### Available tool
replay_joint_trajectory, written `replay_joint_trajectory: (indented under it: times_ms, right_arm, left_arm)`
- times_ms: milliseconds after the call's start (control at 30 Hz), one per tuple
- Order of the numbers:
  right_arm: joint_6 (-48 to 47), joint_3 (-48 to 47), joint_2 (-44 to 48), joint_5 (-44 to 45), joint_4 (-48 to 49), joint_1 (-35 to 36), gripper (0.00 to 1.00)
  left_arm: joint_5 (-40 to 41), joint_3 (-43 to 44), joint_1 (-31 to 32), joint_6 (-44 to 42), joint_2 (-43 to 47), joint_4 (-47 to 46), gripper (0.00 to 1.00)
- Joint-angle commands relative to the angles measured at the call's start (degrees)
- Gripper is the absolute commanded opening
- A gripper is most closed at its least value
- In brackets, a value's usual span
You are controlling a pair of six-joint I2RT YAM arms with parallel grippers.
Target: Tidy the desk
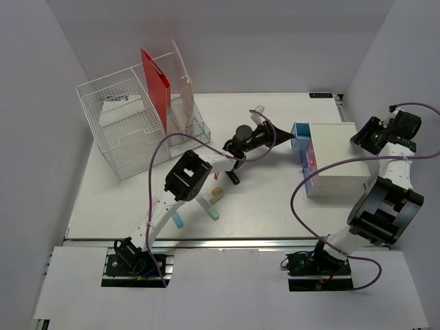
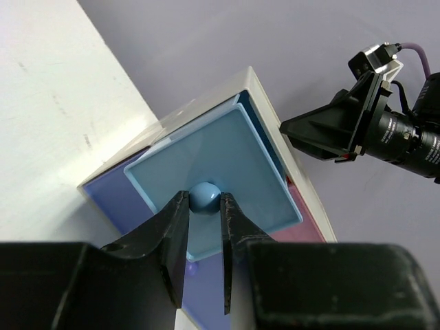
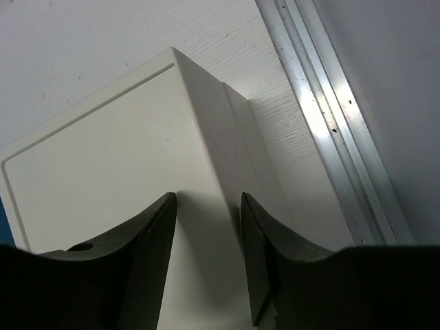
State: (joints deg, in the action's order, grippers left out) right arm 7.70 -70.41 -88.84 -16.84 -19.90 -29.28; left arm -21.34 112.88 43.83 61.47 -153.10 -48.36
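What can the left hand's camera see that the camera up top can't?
Only the left wrist view shows the round blue knob, pinched by the left hand. Only the top view shows the wire-mesh organizer and the red folder. Both show the blue drawer, the white drawer box and the desk.

My left arm stretches across the large white flat surface [image 1: 275,206], and my left fingers [image 1: 276,135] meet the light blue plastic drawer [image 1: 300,133] sticking out of the white drawer box [image 1: 337,158]. A pink drawer [image 1: 311,157] sits shut just nearer to me. My right fingers [image 1: 361,139] sit at the box's far right edge. Far left stands a wire-mesh file organizer [image 1: 124,130] holding an upright red folder [image 1: 157,86]. A teal stick [image 1: 212,210] and a light blue stick [image 1: 178,220] lie by my left arm.
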Motion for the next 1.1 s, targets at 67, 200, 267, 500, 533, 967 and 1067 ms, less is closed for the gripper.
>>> replay_joint_trajectory:
  times_ms: [67,200,267,500,533,967,1067]
  right_arm:
    - [-1.46,-2.62,-0.37,6.47,-6.81,0.1,0.47]
    - [-1.73,-4.56,-0.81,8.48,-7.7,0.1,0.48]
    - [-1.9,-5.87,-0.81,10.68,-8.05,0.1,0.48]
    - [-2.26,-11.41,-0.81,11.39,-9.98,0.1,0.54]
    - [-2.26,-11.85,-0.64,11.39,-10.16,0.1,0.57]
    - [-5.06,-15.72,7.53,5.68,-13.58,4.83,0.87]
    - [-7.53,-18.7,9.21,12.05,-17.97,13.69,0.89]
  left_arm:
    - [-4.4,-6.5,-3.57,-1.18,8.77,-0.68,0.0]
    - [-4.67,-14.52,-4.46,-4.59,14.12,-1.57,0.0]
    - [-4.5,-16.72,-4.46,-7.05,16.07,0.19,0.0]
    - [-4.5,-19.97,-5.16,-8.82,20.03,2.04,0.13]
    - [-4.5,-20.68,-5.34,-8.91,20.99,1.95,0.16]
    - [-1.69,-27.97,-6.3,-19.02,32.41,15.57,0.98]
    - [-1.07,-29.99,-7.53,-20.51,37.07,21.71,0.98]
